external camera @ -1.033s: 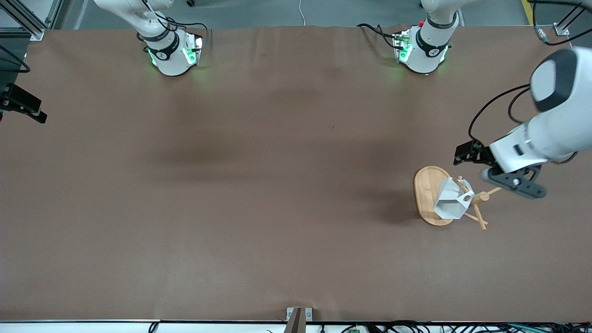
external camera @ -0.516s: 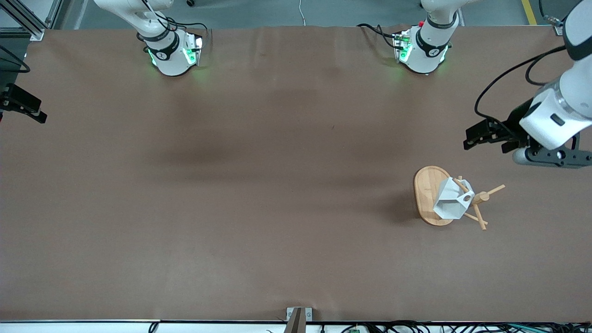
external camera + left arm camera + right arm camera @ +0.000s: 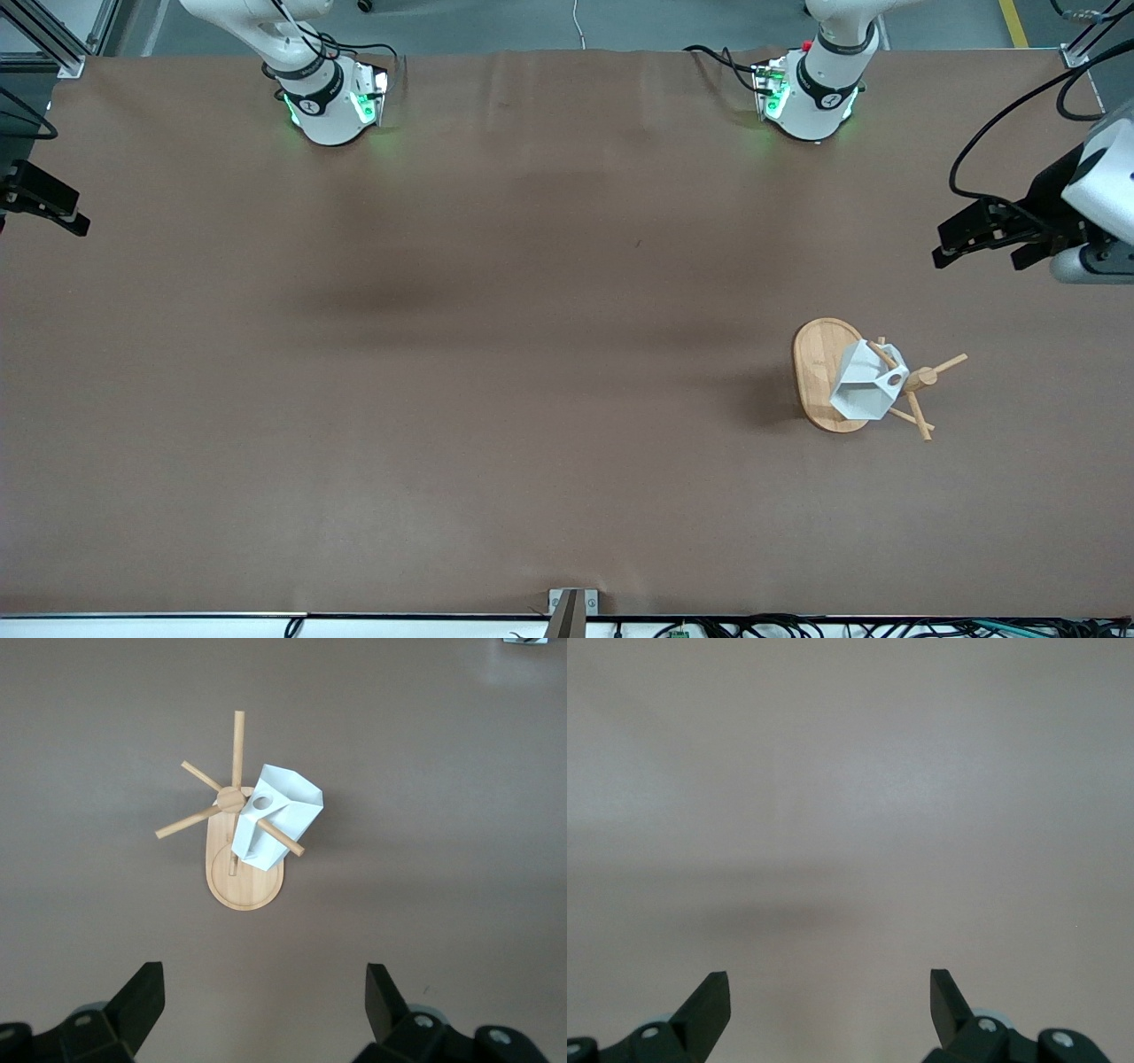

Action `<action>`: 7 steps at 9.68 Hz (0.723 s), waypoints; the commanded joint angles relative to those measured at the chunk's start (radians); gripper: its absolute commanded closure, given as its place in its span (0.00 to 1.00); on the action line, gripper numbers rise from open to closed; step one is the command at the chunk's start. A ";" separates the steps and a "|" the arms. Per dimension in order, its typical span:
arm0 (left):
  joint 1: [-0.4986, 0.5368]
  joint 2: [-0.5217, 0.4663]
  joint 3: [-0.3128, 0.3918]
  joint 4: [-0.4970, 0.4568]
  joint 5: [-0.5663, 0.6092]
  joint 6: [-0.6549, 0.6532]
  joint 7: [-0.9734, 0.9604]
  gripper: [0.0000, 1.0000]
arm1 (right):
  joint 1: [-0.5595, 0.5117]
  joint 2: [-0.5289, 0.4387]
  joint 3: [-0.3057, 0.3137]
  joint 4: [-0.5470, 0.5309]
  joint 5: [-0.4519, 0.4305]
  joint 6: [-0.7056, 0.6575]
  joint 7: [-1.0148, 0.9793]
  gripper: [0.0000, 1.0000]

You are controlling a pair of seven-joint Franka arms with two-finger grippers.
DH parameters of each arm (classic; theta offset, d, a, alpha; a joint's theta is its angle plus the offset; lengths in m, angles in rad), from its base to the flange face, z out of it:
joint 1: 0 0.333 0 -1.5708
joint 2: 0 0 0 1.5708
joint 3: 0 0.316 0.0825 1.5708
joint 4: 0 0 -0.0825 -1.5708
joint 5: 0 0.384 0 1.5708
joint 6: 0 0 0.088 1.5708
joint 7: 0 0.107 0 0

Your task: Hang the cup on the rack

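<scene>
The white faceted cup (image 3: 861,387) hangs by its handle hole on a slanted peg of the bamboo rack (image 3: 816,372), which stands toward the left arm's end of the table. The left wrist view shows the cup (image 3: 282,813) on the rack (image 3: 245,889) from above. My left gripper (image 3: 1095,264) is open and empty, up in the air over bare table at that end, apart from the rack; its own view shows it (image 3: 266,992) with jaws wide apart. My right gripper (image 3: 830,992) is open and empty over bare table and is partly in the front view.
The two arm bases (image 3: 330,102) (image 3: 808,93) stand along the table's edge farthest from the front camera. My right gripper (image 3: 40,204) sticks in at the right arm's end. A small metal bracket (image 3: 571,606) sits at the nearest edge.
My left gripper has drawn away from the rack, up and toward the left arm's end of the table. The cup stays hanging on the peg.
</scene>
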 commanded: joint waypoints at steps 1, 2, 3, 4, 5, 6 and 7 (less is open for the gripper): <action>-0.116 -0.068 0.070 -0.086 0.063 -0.016 -0.001 0.00 | -0.008 -0.012 0.008 -0.015 -0.005 0.003 0.005 0.01; -0.128 -0.092 0.070 -0.117 0.089 -0.016 0.001 0.00 | -0.008 -0.012 0.008 -0.015 -0.005 0.003 0.005 0.01; -0.131 -0.118 0.070 -0.158 0.088 -0.016 0.001 0.00 | -0.008 -0.010 0.007 -0.015 -0.005 0.003 0.005 0.01; -0.131 -0.148 0.072 -0.205 0.081 -0.007 -0.001 0.00 | -0.008 -0.010 0.007 -0.015 -0.005 0.003 0.005 0.01; -0.130 -0.169 0.072 -0.232 0.078 -0.002 -0.001 0.00 | -0.008 -0.012 0.008 -0.015 -0.005 0.003 0.005 0.01; -0.124 -0.191 0.075 -0.264 0.074 0.022 -0.001 0.00 | -0.008 -0.010 0.007 -0.015 -0.005 0.003 0.005 0.01; -0.130 -0.195 0.107 -0.269 0.072 0.024 -0.001 0.00 | -0.008 -0.010 0.007 -0.015 -0.005 0.003 0.005 0.01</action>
